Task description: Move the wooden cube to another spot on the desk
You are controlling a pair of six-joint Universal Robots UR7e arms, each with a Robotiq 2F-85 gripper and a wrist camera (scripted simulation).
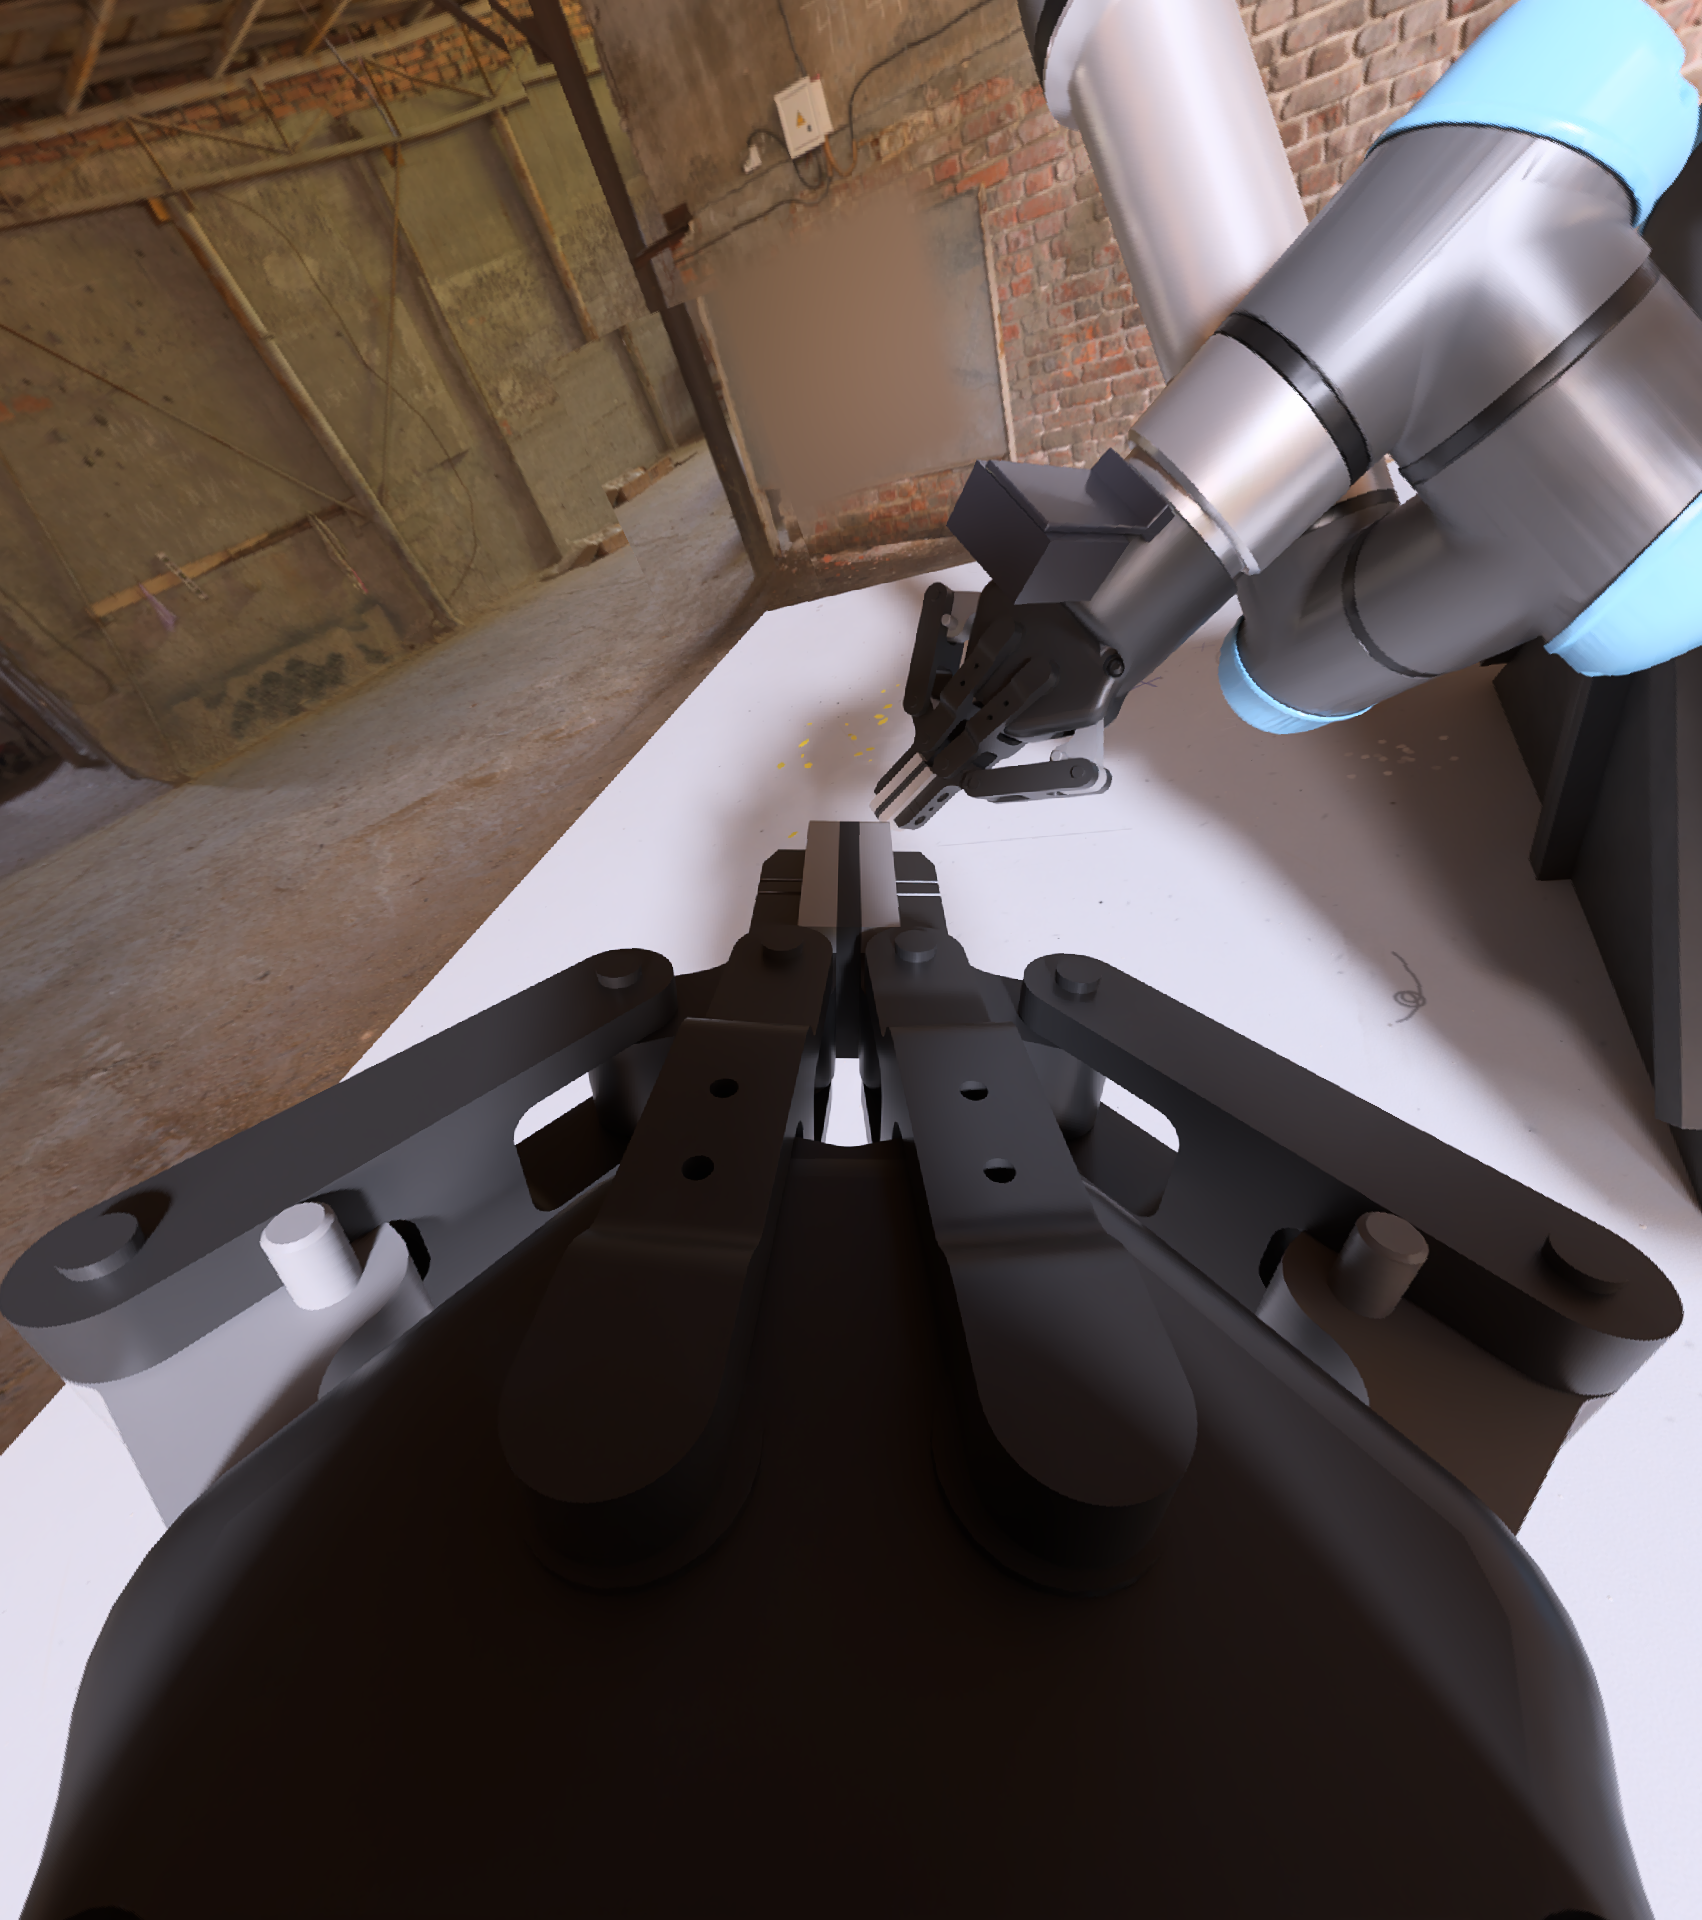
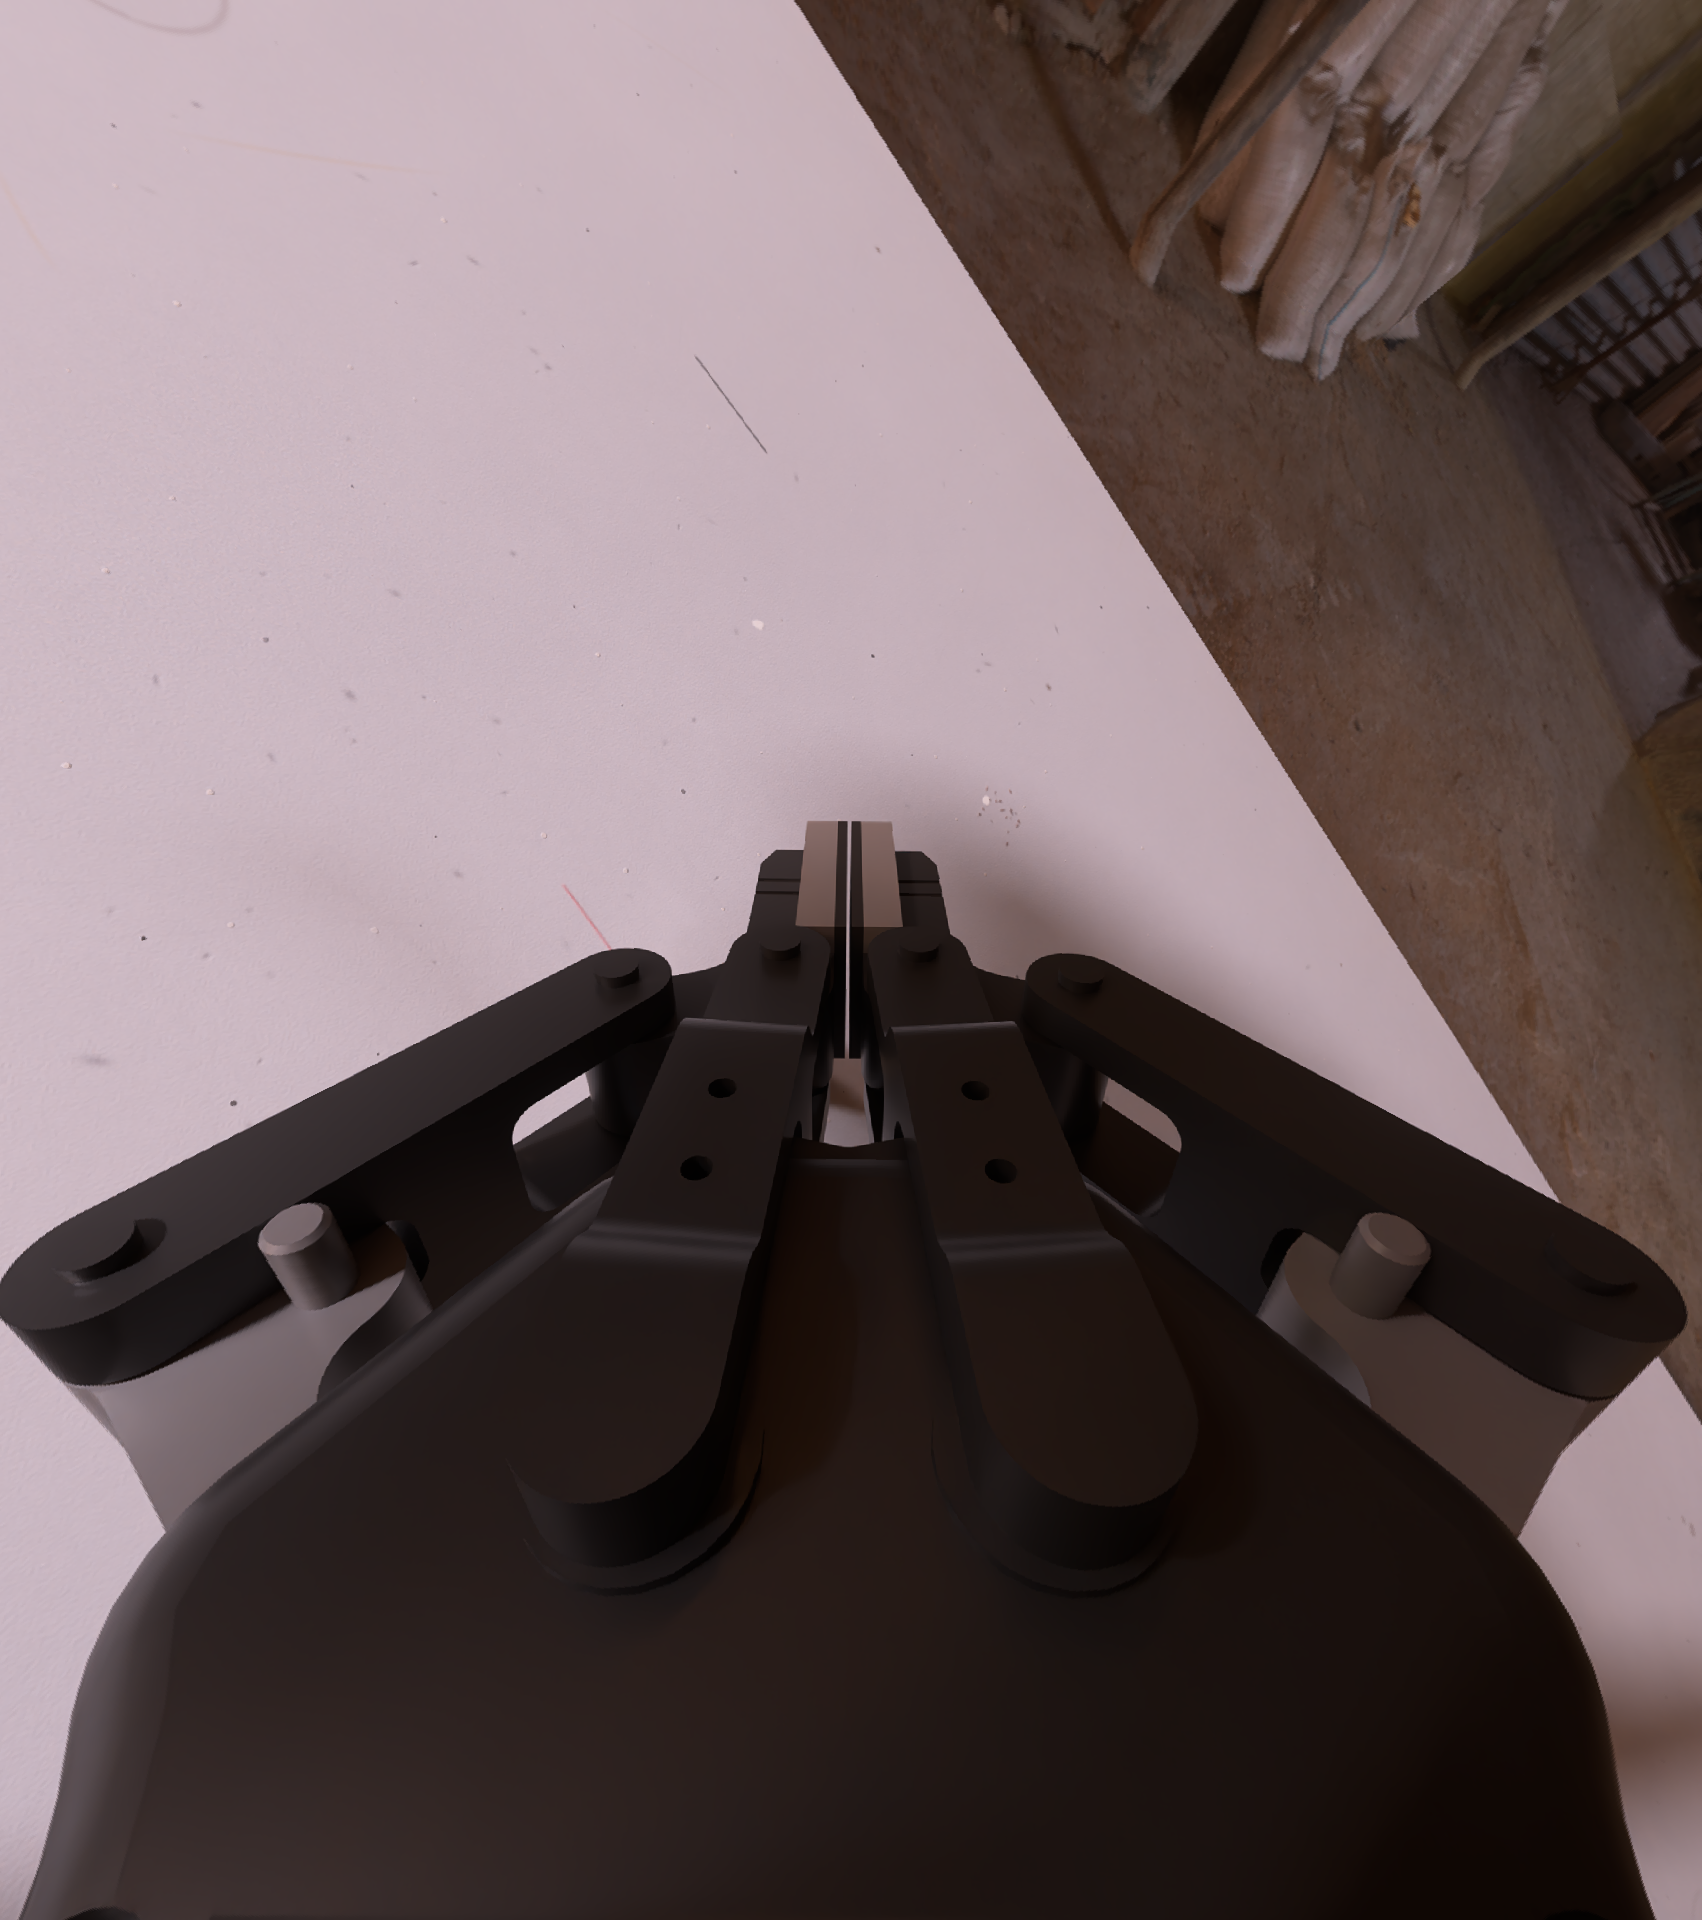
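Two robot arms worked low over a white desk (image 1: 1190,1039) inside a bare brick-and-concrete hall. The left gripper (image 1: 845,873) reached out along the desktop with its two fingers pressed together and nothing between them. Just ahead of it and slightly to one side, the right gripper (image 1: 907,802) angled down toward the surface on its silver and pale-blue arm (image 1: 1449,416), its fingertips also closed and empty; its own wrist camera showed only a hairline slit between the grey pads (image 2: 821,873). The arms' own dark stand rose at the right of the left wrist camera's view, and a scatter of tiny yellow flecks (image 1: 831,743) lay near the right gripper. The wooden cube appeared in neither camera's view, so where it lay on the desk could not be told.
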